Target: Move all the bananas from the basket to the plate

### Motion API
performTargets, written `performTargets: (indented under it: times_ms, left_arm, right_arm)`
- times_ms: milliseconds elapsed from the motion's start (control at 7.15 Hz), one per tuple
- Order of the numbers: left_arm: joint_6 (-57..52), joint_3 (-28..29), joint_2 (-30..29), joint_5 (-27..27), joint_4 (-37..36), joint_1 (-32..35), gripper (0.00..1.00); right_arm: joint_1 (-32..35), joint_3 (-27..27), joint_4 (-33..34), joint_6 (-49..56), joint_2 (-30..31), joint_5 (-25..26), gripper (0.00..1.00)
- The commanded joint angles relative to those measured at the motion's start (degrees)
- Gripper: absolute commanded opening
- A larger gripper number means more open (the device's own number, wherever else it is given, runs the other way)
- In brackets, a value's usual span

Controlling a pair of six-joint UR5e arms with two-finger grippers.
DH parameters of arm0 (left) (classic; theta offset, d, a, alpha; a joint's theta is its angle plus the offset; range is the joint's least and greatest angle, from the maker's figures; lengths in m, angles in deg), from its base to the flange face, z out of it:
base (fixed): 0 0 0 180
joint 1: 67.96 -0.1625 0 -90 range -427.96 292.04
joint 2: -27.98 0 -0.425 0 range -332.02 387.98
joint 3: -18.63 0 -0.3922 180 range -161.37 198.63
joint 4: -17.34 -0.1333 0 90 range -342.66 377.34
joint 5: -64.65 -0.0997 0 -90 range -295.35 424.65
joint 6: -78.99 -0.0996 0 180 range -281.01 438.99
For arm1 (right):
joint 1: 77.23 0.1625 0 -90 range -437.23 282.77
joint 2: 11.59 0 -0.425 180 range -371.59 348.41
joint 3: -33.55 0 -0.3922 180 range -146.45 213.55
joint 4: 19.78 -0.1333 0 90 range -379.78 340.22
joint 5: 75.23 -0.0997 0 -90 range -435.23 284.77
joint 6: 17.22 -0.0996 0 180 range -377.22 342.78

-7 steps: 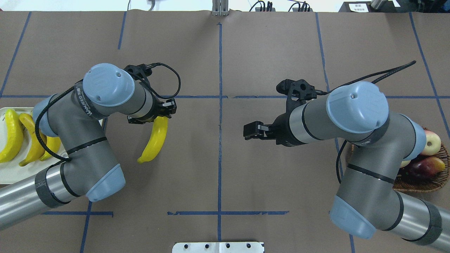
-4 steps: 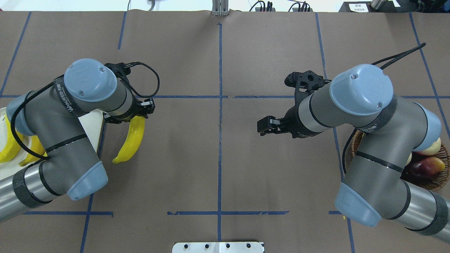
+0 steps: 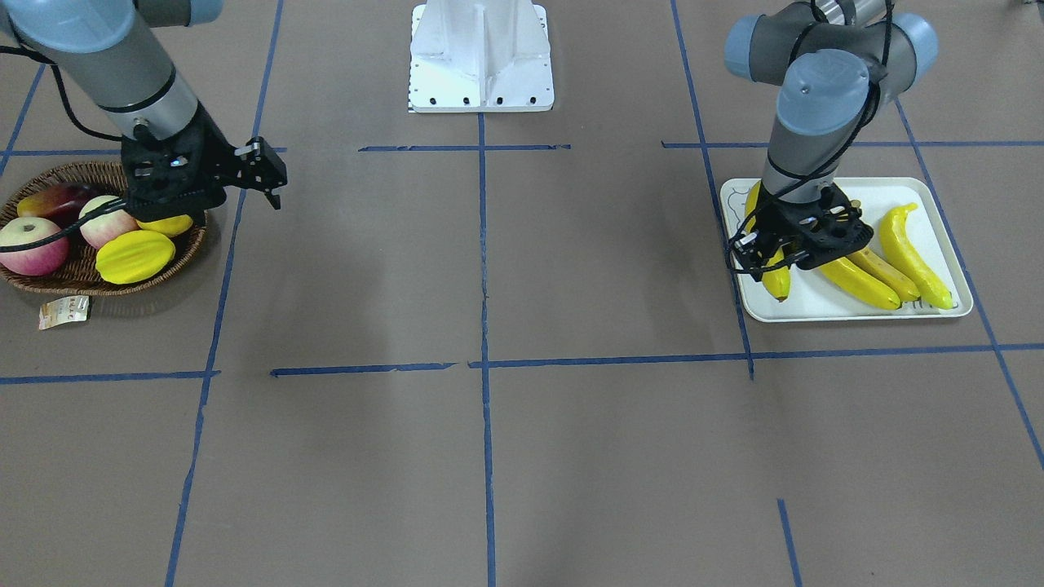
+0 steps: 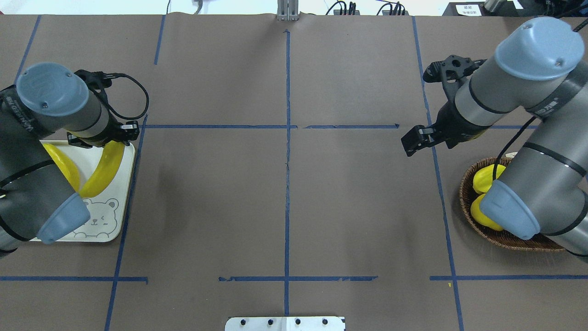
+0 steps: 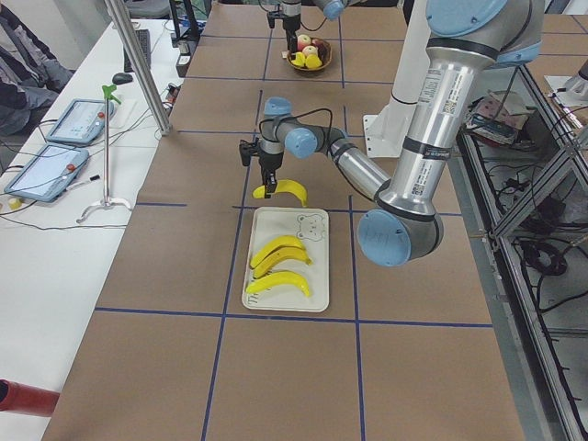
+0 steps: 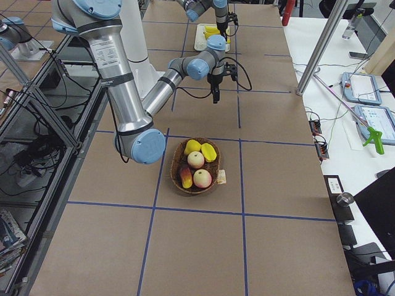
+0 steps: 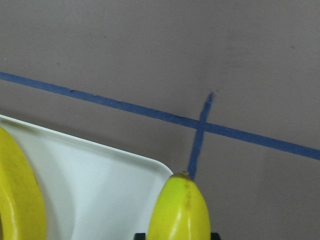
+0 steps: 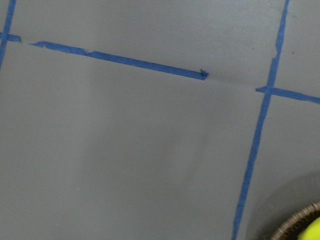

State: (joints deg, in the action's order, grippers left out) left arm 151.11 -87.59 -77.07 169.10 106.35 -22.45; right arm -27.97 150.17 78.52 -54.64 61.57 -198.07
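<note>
L gripper [image 4: 118, 138] is grasping curved yellow banana [image 4: 104, 170] over far right corner of pale cream rectangular plate [image 4: 121, 184], 3 more bananas [image 3: 913, 257] lying on it. R gripper [image 4: 410, 143], jaws apart, empty, is hovering near dark wicker basket [image 4: 514, 240].

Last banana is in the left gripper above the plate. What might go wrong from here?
1. The held banana hangs from the left gripper close to a corner of the plate, so if released here it may catch the rim and roll onto the table.
2. Its lower end is close to the three bananas already lying on the plate; it might land on one and shove it.
</note>
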Motion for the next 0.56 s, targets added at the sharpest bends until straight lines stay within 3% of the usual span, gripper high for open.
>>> performTargets:
  times_ms: [0, 420]
  left_arm:
    - [8.7, 0.05, 4.22, -0.47, 0.82, 1.68, 0.05]
    - [18.65, 2.06, 5.03, -5.2, 1.51, 0.73, 0.08]
  right_arm:
    - [4.34, -0.08, 0.14, 9.96, 4.33, -2.13, 1.0]
    - [9.01, 0.18, 0.05, 18.08, 8.56, -5.57, 1.0]
